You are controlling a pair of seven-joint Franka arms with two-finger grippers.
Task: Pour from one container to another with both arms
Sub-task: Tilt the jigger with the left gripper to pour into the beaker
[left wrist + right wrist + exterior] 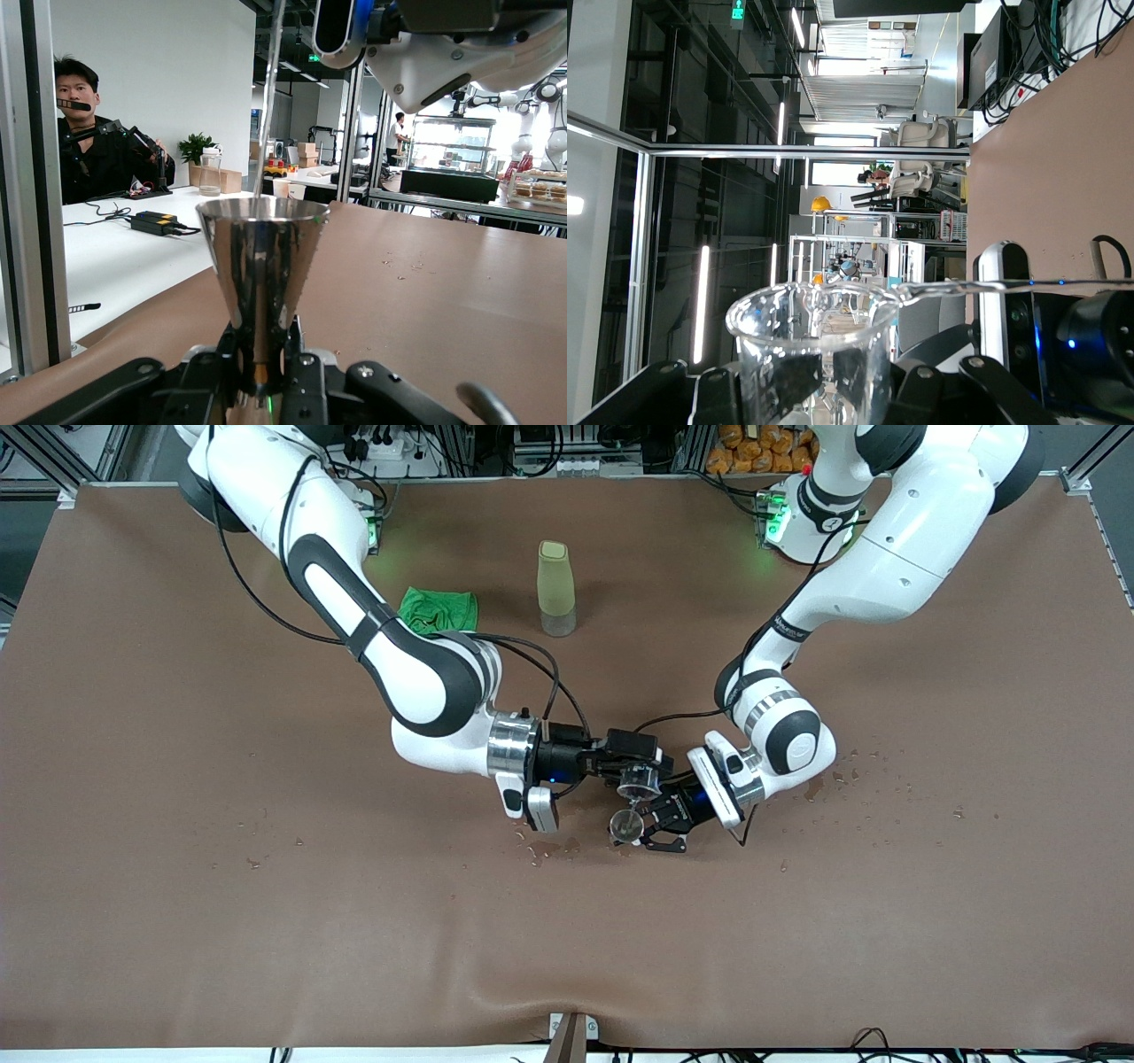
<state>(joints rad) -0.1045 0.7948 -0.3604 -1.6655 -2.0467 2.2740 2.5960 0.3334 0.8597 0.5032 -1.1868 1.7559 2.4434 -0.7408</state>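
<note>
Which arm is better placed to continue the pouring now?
Right, probably. Its tool holds the glass beaker tipped above the metal jigger, a thin stream already falling into it. The left tool only keeps the jigger upright.

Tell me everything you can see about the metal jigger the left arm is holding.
The jigger is polished, mirror-like metal, hourglass-shaped with a wide cone flaring upward. It stands upright, pinched at its narrow waist by the shut left gripper, above the brown table. A thin stream of liquid falls into its open mouth from above.
</note>
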